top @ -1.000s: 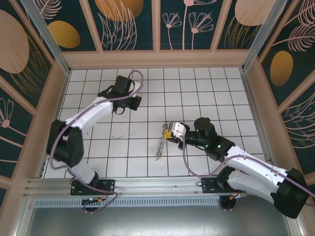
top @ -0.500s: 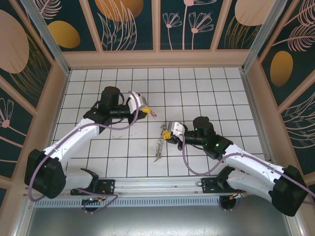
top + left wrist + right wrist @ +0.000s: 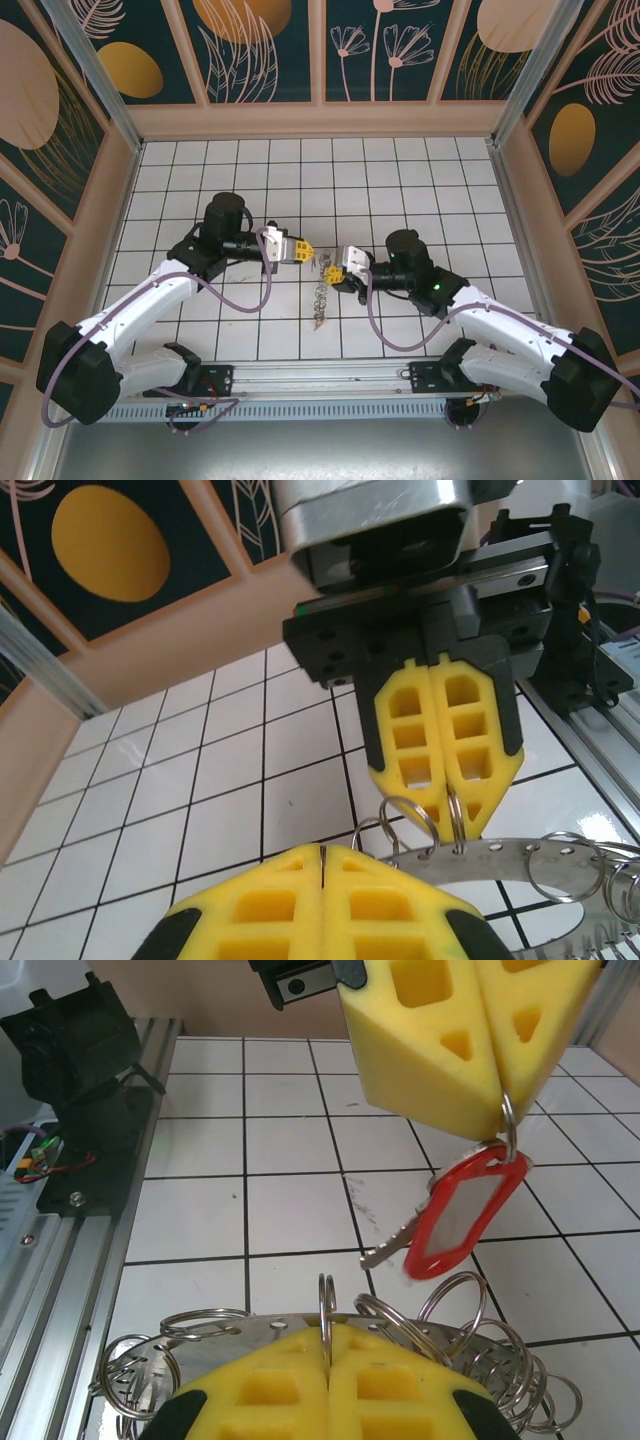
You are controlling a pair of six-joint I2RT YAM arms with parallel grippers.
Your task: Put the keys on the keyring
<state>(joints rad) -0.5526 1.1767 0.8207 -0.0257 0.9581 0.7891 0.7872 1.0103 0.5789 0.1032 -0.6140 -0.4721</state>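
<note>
One key [image 3: 392,1248] with red tag [image 3: 462,1215] hangs from the left gripper [image 3: 497,1085], pinched on its loop [image 3: 509,1125]. Keyring [image 3: 505,856] at 5 o'clock, near but apart, clamped by right gripper [image 3: 447,780]. Judged: both grasped, threading not yet done.

Bright, even light from above leaves only faint, soft shadows on the white tiled floor [image 3: 420,180], the top view is sharp, and both wrist views blur their own nearest yellow fingertips [image 3: 260,905], with mild glints on the keyring [image 3: 500,858].
</note>
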